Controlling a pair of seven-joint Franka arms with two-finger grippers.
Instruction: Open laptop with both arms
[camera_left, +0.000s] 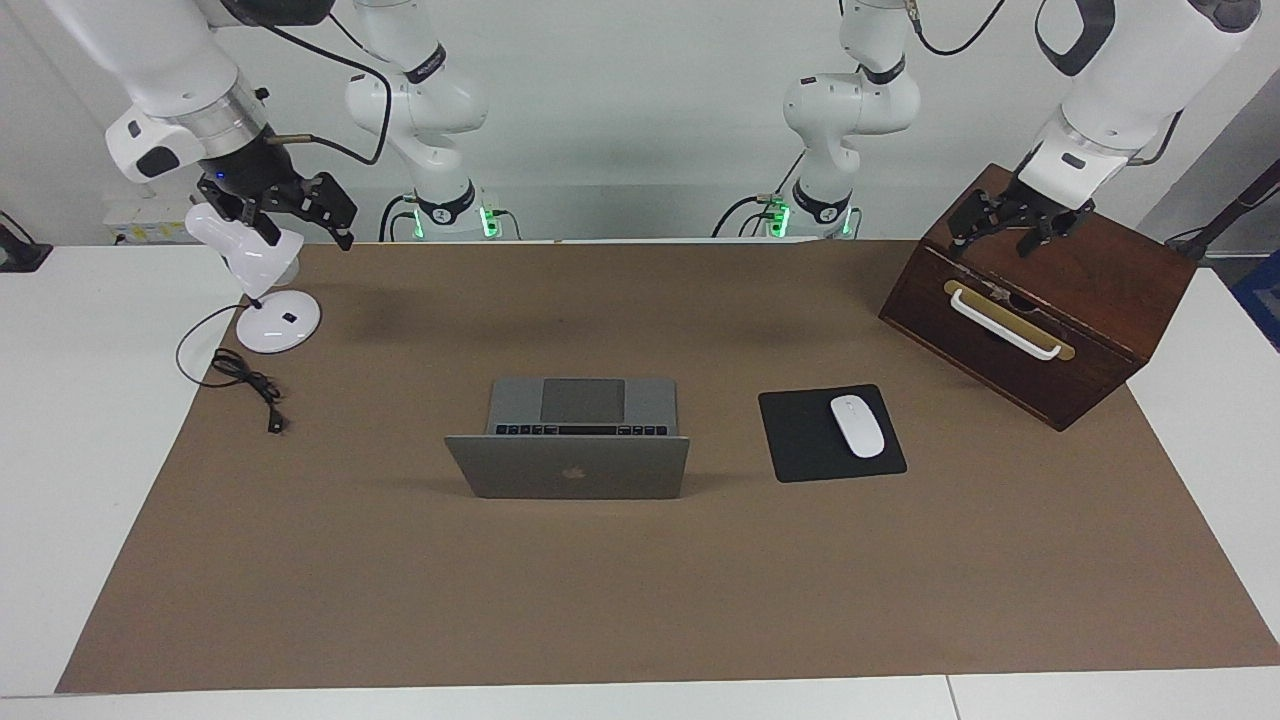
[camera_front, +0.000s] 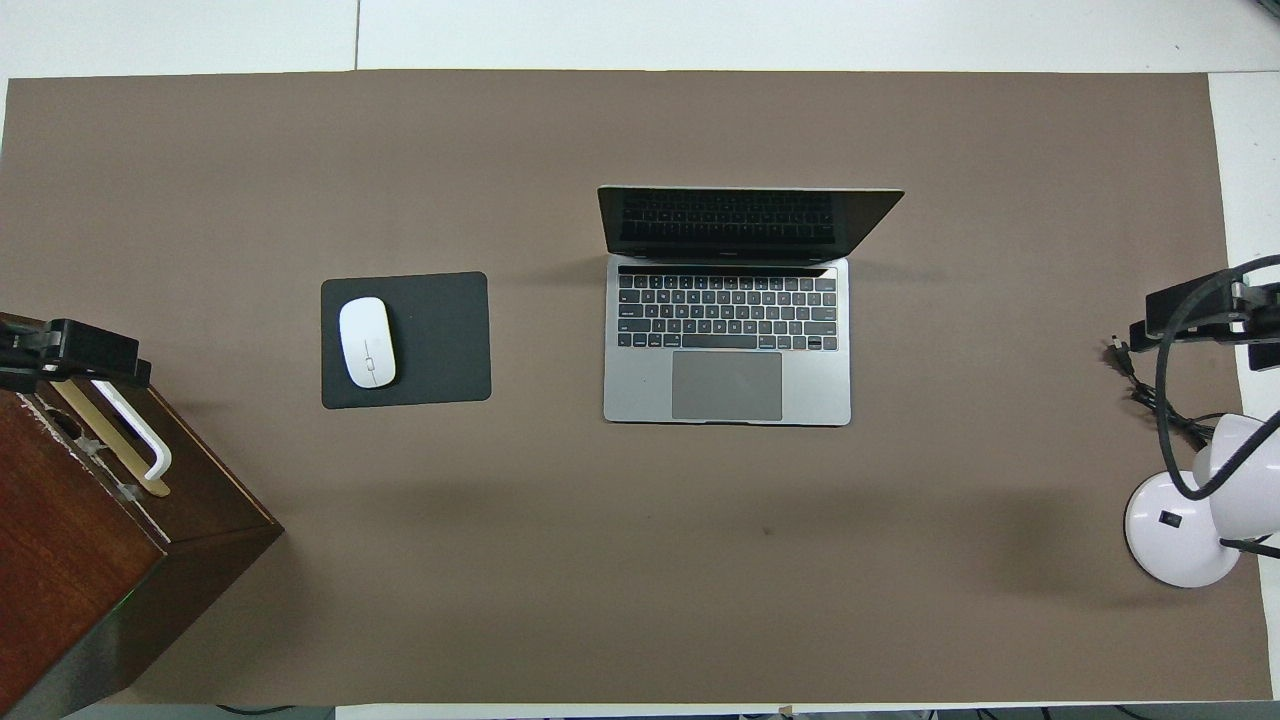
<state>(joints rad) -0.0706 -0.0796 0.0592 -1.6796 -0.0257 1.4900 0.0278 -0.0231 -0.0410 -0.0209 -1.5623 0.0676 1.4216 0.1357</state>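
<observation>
The silver-grey laptop stands open in the middle of the brown mat, its lid upright with the apple logo facing away from the robots. Its black keys and grey trackpad show from above. My left gripper hangs open and empty over the top of the wooden box, well away from the laptop; from above, only the left gripper's tip shows at the box's edge. My right gripper hangs open and empty over the lamp at the right arm's end. Seen from above, the right gripper is over the mat's edge.
A dark wooden box with a white handle sits at the left arm's end. A white mouse lies on a black mouse pad beside the laptop. A white desk lamp and its black cable are at the right arm's end.
</observation>
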